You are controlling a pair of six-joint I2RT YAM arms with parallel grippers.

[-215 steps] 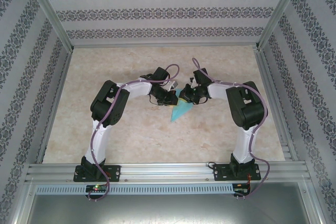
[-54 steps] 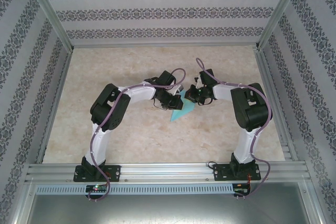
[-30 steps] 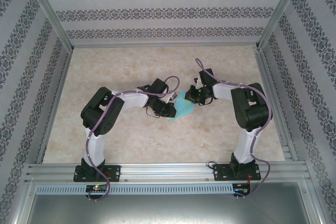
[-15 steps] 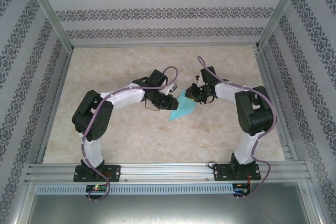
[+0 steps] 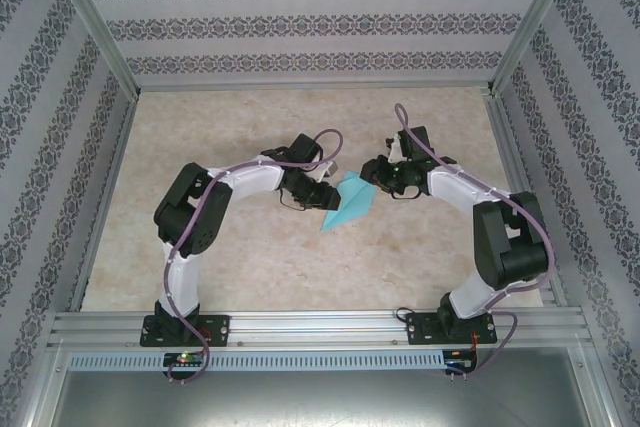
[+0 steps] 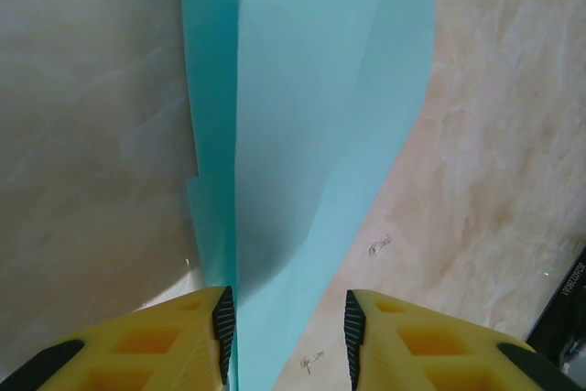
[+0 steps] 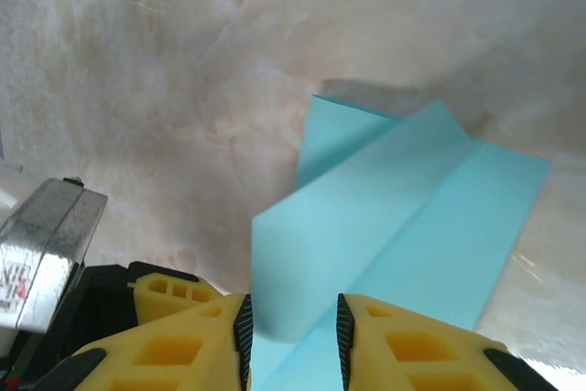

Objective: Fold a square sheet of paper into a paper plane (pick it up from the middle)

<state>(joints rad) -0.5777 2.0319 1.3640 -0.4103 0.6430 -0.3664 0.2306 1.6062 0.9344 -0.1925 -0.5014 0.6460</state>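
The left gripper [image 6: 287,310] and right gripper [image 7: 291,310] each stand with jaws slightly apart, the paper plane [image 5: 346,203] below them unpinched. This looks like the letting-go, so each should draw straight back without dragging the folds. The plane lies mid-table [image 5: 250,267] between them, its long axis diagonal, nose pointing near-left.

Two white-and-black arms [image 5: 250,176], looping purple cables [image 5: 331,138], black bases [image 5: 180,328], yellow cut-out gripper fingers [image 6: 156,345] with dark ribbed pads [image 6: 223,329]
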